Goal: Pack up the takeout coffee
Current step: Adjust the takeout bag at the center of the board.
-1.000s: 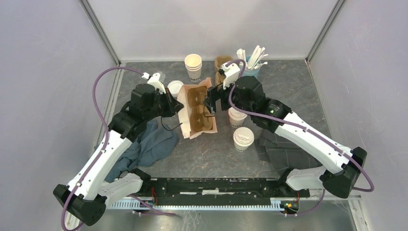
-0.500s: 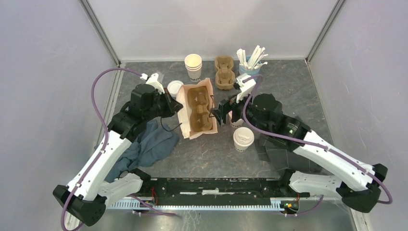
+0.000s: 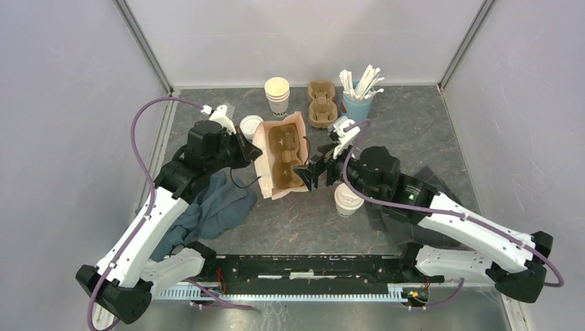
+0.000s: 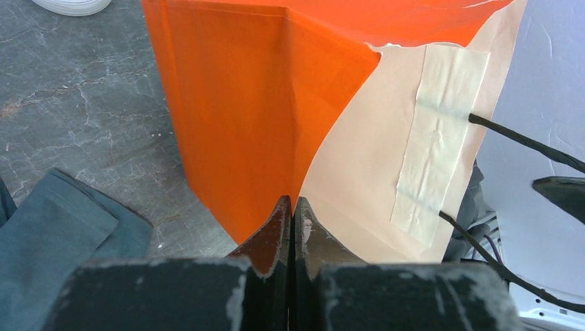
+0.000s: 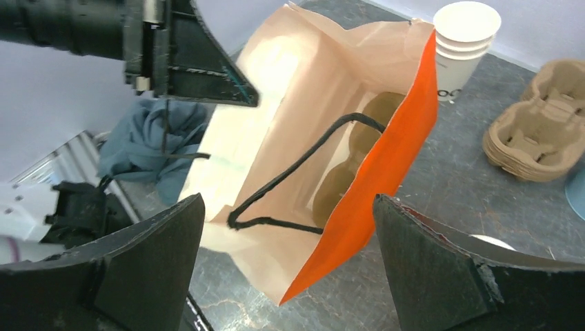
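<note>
Bag pinched open at mid-table; lidded cup outside it.

Top view: left gripper (image 3: 250,150) clamps the left rim of the open paper bag (image 3: 262,157), a brown cup tray (image 3: 286,155) inside. Right gripper (image 3: 310,169) is spread wide just beside the bag's right rim, holding nothing. One lidded cup (image 3: 348,198) stands right of the bag, beside the right arm; the second is hidden.
Left wrist: left gripper (image 4: 293,207) is pressed tight on the orange bag (image 4: 241,103) wall.
Right wrist: right gripper (image 5: 283,207) has jaws wide, facing the bag (image 5: 400,138) mouth and its black handle (image 5: 276,225).
</note>
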`<state>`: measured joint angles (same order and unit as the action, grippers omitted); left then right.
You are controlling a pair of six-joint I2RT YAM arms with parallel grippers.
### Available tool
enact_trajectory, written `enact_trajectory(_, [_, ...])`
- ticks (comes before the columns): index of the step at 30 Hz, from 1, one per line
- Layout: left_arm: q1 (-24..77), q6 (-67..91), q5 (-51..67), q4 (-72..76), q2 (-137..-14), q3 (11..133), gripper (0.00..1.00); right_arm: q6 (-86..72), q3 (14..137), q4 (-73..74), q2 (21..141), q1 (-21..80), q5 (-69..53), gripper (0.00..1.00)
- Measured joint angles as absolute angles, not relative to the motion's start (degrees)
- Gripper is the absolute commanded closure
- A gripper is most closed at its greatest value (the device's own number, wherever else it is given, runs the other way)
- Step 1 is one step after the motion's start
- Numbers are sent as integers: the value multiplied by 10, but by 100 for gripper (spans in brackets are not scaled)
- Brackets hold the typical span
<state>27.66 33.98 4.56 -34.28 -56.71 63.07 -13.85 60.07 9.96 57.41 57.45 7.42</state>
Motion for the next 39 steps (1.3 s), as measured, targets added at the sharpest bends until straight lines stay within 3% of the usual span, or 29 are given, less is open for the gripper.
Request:
enact_trajectory(2, [277, 340, 46, -344, -567, 632, 98, -147, 607, 100, 593, 590, 119, 2])
enact_trajectory(4, [277, 347, 45, -347, -567, 633, 97, -148, 626, 103, 629, 601, 163, 12])
enact_trajectory(5, [277, 354, 43, -351, -568, 635, 97, -143, 640, 107, 651, 604, 184, 27])
enact_trajectory(6, [277, 364, 39, -357, -568, 637, 97, -136, 654, 109, 670, 605, 200, 62])
enact_trajectory(7, [277, 378, 33, -367, -569, 642, 98, -127, 667, 110, 688, 607, 212, 86])
enact_trajectory(8, [277, 399, 26, -380, -572, 649, 98, -116, 681, 108, 704, 608, 222, 99])
enact_trajectory(14, [277, 540, 17, -446, -578, 684, 90, -86, 761, 120, 731, 608, 234, 100])
enact_trajectory(17, [277, 599, 19, -462, -559, 684, 52, -77, 837, 148, 751, 608, 213, 100])
enact_trajectory(20, [277, 635, 19, -477, -520, 683, 31, -77, 880, 151, 764, 599, 187, 100])
enact_trajectory(27, [277, 605, -13, -519, -474, 730, 21, -159, 813, 169, 785, 445, -4, 97])
enact_trajectory(34, [277, 519, -89, -561, -512, 835, 8, -125, 856, 232, 855, 450, -131, 97])
enact_trajectory(39, [277, 448, -103, -578, -571, 905, 6, -55, 924, 263, 878, 450, -170, 100])
